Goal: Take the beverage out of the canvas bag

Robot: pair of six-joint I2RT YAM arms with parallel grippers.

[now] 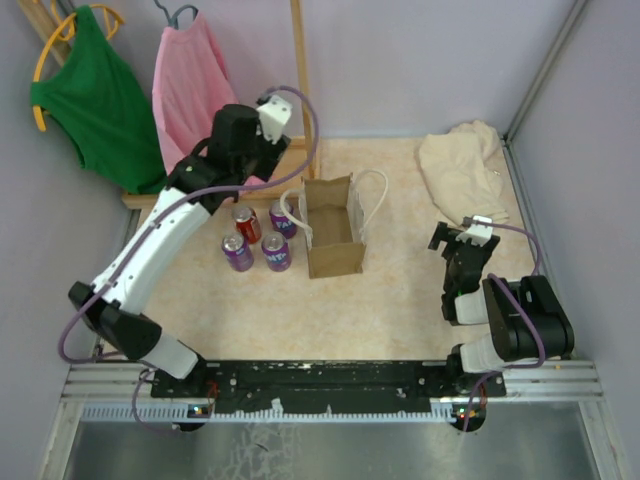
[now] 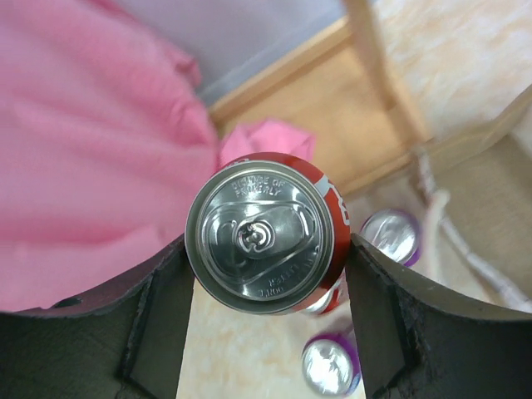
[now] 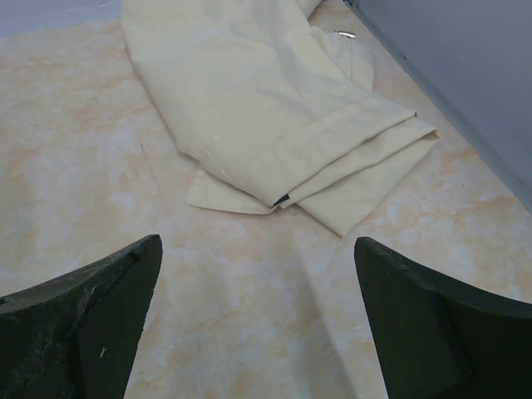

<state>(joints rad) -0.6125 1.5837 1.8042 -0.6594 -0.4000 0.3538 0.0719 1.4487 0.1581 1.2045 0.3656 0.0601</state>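
Note:
The tan canvas bag (image 1: 332, 232) stands open in the middle of the table, with white rope handles; I see nothing inside it. Its side also shows at the right edge of the left wrist view (image 2: 507, 166). My left gripper (image 1: 244, 205) (image 2: 266, 248) is shut on a red beverage can (image 2: 264, 237), both fingers against its sides, top facing the camera. Another red can shows left of the bag in the top view (image 1: 247, 225). My right gripper (image 1: 458, 240) (image 3: 258, 249) is open and empty, low over the table at the right.
Three purple cans (image 1: 237, 252) (image 1: 276, 252) (image 1: 283, 219) stand left of the bag. A cream cloth heap (image 1: 465, 170) (image 3: 274, 108) lies at the back right. A pink garment (image 1: 192, 85) and a green one (image 1: 95, 90) hang on a wooden rack (image 1: 297, 70).

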